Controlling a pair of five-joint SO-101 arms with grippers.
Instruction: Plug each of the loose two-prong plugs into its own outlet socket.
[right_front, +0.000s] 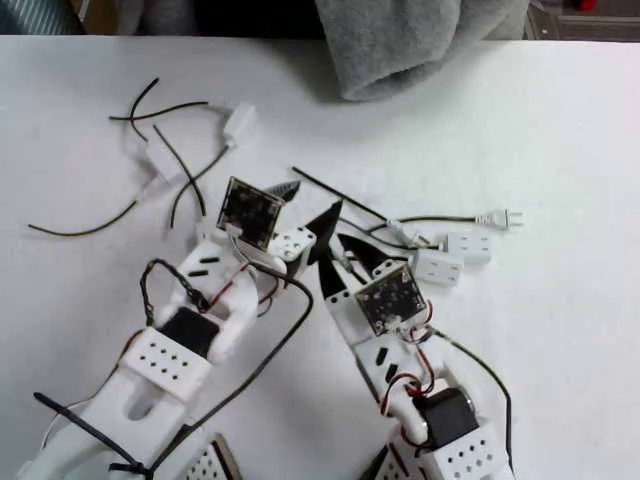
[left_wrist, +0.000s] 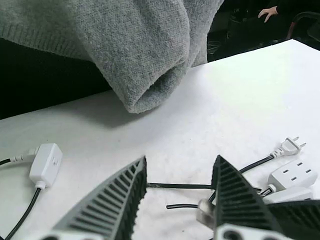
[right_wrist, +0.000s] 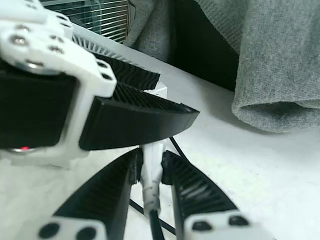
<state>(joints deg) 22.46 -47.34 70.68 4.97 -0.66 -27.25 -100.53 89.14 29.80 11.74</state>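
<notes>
We see a white table (right_front: 560, 120) with a grey knit (right_front: 400, 40) draped over its far edge. Our right gripper (right_wrist: 150, 156) is clamped on a white, black-corded plug (right_wrist: 150, 180) mid-table; the left gripper (left_wrist: 181, 162) gapes beside it.

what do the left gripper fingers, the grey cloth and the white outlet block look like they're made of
Left gripper fingers: likely matte black printed plastic, with fine ridges across the inner faces.
Grey cloth: knitted fabric, maybe wool or acrylic; visible stitch texture and soft folds.
Outlet block: smooth white moulded plastic with a slight sheen.
</notes>
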